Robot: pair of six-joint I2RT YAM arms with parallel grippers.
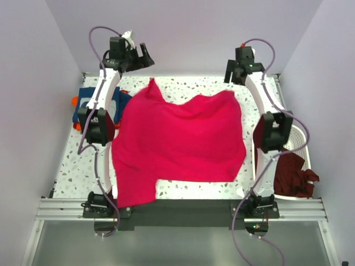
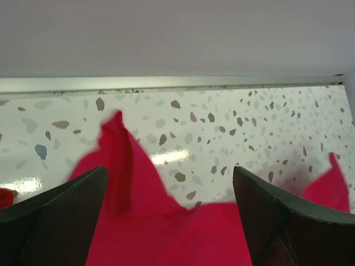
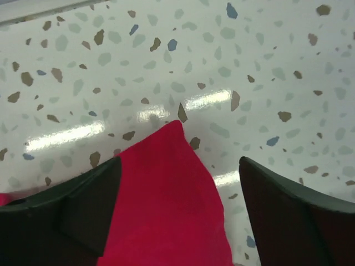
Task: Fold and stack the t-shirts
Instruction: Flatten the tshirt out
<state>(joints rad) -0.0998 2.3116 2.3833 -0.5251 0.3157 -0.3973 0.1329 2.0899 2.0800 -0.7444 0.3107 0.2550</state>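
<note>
Crimson t-shirt (image 1: 177,144) lies flat, not folded yet, left gripper (image 2: 170,172) and right gripper (image 3: 180,160) gaping wide at its far corners, maroon shirt (image 1: 294,174) waiting in the basket (image 1: 304,136).

A t-shirt (image 1: 177,144) across the table (image 1: 72,166) — stacked shirts (image 1: 86,97) left, basket (image 1: 302,136) right.

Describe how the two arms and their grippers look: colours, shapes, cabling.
The left arm and right arm have white links joined by black joint housings, on black bases. A greyish-purple cable loops along each. The left gripper and right gripper have broad, matte black, wedge-shaped fingers.
</note>
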